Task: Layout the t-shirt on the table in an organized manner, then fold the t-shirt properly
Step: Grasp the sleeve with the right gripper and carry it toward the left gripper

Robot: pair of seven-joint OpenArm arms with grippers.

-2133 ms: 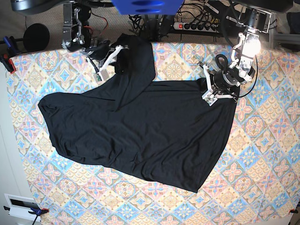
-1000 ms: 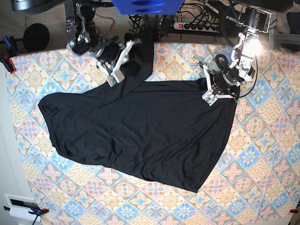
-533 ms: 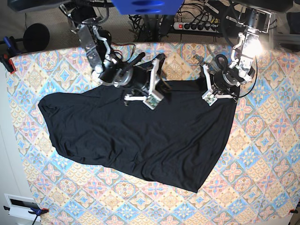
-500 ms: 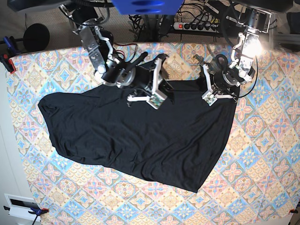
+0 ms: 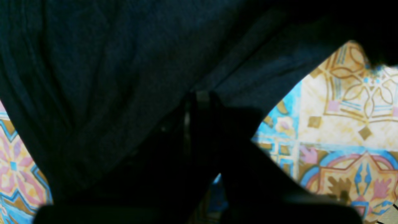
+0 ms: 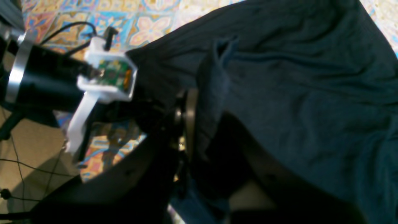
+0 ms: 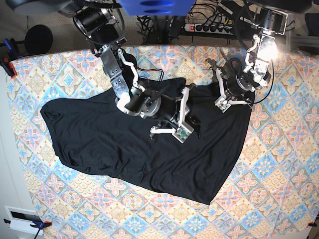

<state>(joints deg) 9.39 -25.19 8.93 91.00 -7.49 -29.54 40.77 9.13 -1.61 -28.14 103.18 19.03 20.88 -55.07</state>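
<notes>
Layout stage, unfinished: t-shirt (image 7: 144,149) lies skewed and bunched on the table (image 7: 279,174). Right gripper (image 7: 187,119) and left gripper (image 7: 223,102) each pinch fabric. Folding not begun.

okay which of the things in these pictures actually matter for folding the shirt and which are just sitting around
Part of the job:
t-shirt, black, spread out but crooked
table, patterned
right gripper, shut on the t-shirt
left gripper, shut on the t-shirt's far edge

Just lying about:
power strip and cables behind the table
clamps at the table's edge
</notes>
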